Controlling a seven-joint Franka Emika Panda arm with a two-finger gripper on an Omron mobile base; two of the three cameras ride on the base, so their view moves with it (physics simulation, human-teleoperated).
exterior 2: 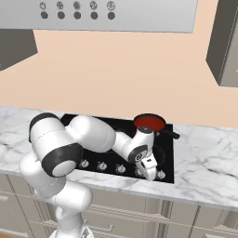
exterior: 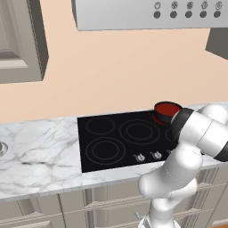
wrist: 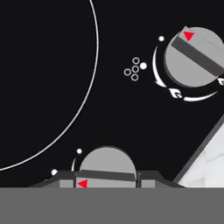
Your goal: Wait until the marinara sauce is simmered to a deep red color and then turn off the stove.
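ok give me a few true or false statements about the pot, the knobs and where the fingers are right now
1. The marinara sauce is deep red. True.
2. The pot sits at the front left of the stove. False: it sits at the back right corner.
3. The gripper is down at a knob in the stove's front row. True: in the hand view a finger stands on each side of the knob.
4. The fingers are clamped on the pot's handle. False: they are at the knob row, apart from the pot.
5. The hood has a row of dark round buttons. True.
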